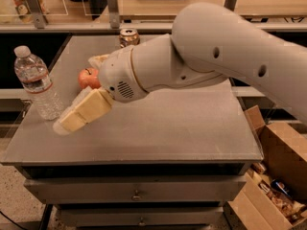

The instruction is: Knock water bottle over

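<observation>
- Water bottle point(36, 83): upright, cap on, at the 9 o'clock edge of the table point(192, 133).
- Gripper point(66, 124): low over the table, just beside the bottle's base at its 4 o'clock; jaws open, holding nothing, tips pointing toward 8 o'clock.
- Apple point(88, 78): at 1 o'clock of the gripper tips, partly hidden by the wrist.
- Can point(128, 36): upright near the table's 12 o'clock edge.
- Arm point(225, 51): enters from 3 o'clock.
- Cardboard box point(283, 147): on the floor, at the table's 4 o'clock.

Grey desk point(192, 128) with two drawers point(136, 194) beneath, speckled floor point(17, 202) at lower left, open cardboard boxes point(283, 147) at right, pale wooden counter point(144, 8) behind, warm indoor light.
</observation>
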